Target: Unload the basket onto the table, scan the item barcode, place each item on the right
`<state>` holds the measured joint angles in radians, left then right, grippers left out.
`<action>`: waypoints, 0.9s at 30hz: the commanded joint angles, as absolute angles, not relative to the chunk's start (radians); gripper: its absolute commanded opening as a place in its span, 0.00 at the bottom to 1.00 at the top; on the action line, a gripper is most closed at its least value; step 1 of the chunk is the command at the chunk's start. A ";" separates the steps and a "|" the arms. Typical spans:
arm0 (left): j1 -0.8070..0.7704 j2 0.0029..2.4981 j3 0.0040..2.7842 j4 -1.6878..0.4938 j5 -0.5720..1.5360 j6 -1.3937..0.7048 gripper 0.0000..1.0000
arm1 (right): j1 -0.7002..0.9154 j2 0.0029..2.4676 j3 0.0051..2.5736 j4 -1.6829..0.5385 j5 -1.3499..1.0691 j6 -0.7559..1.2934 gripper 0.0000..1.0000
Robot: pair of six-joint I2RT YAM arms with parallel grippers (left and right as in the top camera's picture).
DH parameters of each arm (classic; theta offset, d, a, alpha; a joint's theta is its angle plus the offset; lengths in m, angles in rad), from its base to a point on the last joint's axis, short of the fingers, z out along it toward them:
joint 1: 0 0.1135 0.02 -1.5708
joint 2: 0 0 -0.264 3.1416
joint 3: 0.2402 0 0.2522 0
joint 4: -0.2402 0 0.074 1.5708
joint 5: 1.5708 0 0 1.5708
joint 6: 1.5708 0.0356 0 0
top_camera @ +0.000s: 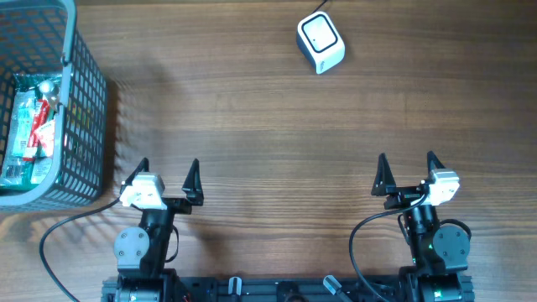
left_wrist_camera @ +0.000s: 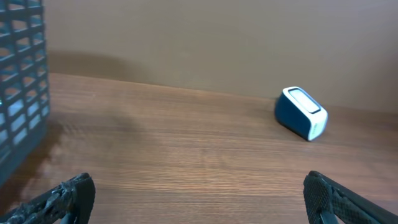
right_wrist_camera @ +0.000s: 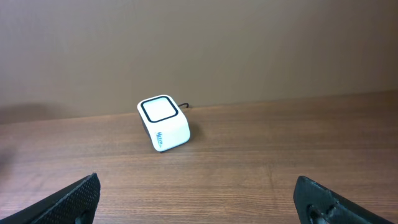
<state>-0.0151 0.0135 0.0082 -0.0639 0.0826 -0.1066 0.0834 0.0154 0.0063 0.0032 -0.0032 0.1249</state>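
The left hand (top_camera: 169, 166) sits at the lower left of the overhead picture. Its two black fingers are spread wide apart and hold nothing. The right hand (top_camera: 407, 161) sits at the lower right. Its fingers are spread wide too, and it also holds nothing. Both hands point toward the top of the frame, over the brown wooden desk (top_camera: 252, 126).

Farther out from the right hand, near the top of the frame and a bit right of the middle, stands the small white scanner (top_camera: 320, 42). It is well apart from both hands, with desk wood between. It is a short blocky box. Its long side runs from the upper left to the lower right of the overhead picture. The top has a square window with a dark edge, and that window faces up. A thin dark cable (top_camera: 323, 8) leaves its upper end toward the top edge.

At the far left, above the left hand, is a grey basket (top_camera: 91, 126) with grid walls. Its near corner is just beside the left hand's outer finger. Inside lie some packets (top_camera: 35, 126), red, white and green. They lie flat, and their long sides run up and down the frame. The basket wall stands between them and the left hand. The packets are too small to show a barcode.
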 commanded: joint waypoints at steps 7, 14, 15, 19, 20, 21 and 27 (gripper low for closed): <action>-0.015 0.007 0.006 -0.076 0.030 -0.083 1.00 | 0.079 0.014 0.005 0.007 0.002 0.107 1.00; -0.015 0.007 0.006 -0.076 0.032 -0.082 1.00 | 0.079 0.014 0.005 0.007 0.002 0.108 1.00; -0.015 0.007 0.006 -0.076 0.032 -0.082 1.00 | 0.079 0.014 0.005 0.007 0.002 0.108 1.00; -0.015 0.007 0.006 -0.068 0.113 -0.086 1.00 | 0.079 0.014 0.005 0.007 0.002 0.108 1.00; -0.015 0.007 0.006 -0.064 0.142 -0.086 1.00 | 0.079 0.014 0.005 0.007 0.002 0.108 1.00; -0.015 0.007 0.006 -0.060 0.183 -0.086 1.00 | 0.079 0.014 0.005 0.007 0.002 0.108 1.00; -0.015 0.008 0.031 -0.085 0.243 -0.086 1.00 | 0.079 0.014 0.005 0.007 0.002 0.108 1.00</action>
